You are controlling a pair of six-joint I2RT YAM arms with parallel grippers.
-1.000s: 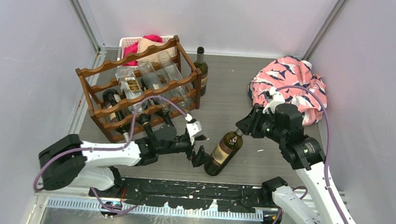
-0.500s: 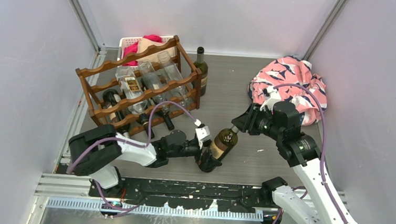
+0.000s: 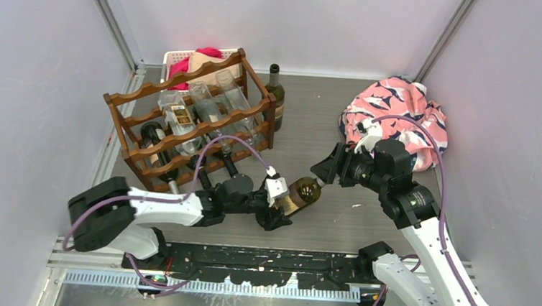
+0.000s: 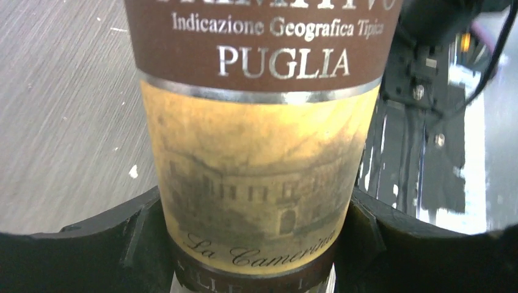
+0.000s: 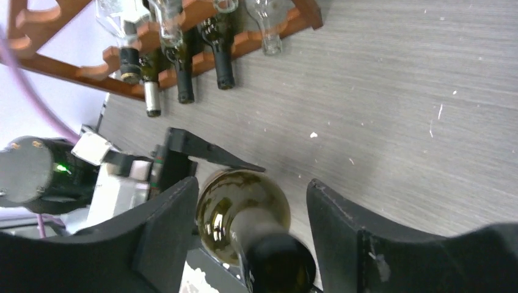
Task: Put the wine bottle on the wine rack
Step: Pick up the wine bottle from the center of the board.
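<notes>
The wine bottle [image 3: 301, 193] is dark green with a tan and brown label [image 4: 256, 140] and leans over the table in front of the arms. My left gripper [image 3: 277, 200] is shut on its body, a black finger [image 4: 140, 238] pressed against each side of the label. My right gripper [image 3: 324, 172] stands open around the neck [image 5: 269, 250], with a gap to both fingers [image 5: 342, 226]. The wine rack [image 3: 268, 124], dark reddish-brown wood with wavy rails, stands at the back left and holds several bottles; its lower rail [image 5: 244, 43] shows in the right wrist view.
A dark bottle [image 3: 275, 92] stands upright just right of the rack. A white slotted basket [image 3: 177, 56] with pink cloth sits behind the rack. A pink patterned cloth [image 3: 397, 115] lies heaped at the back right. Grey walls close in on both sides.
My left gripper came in from the left and closed on the bottle's body. My right gripper opened off the neck. The bottle shifted a little to the left.
</notes>
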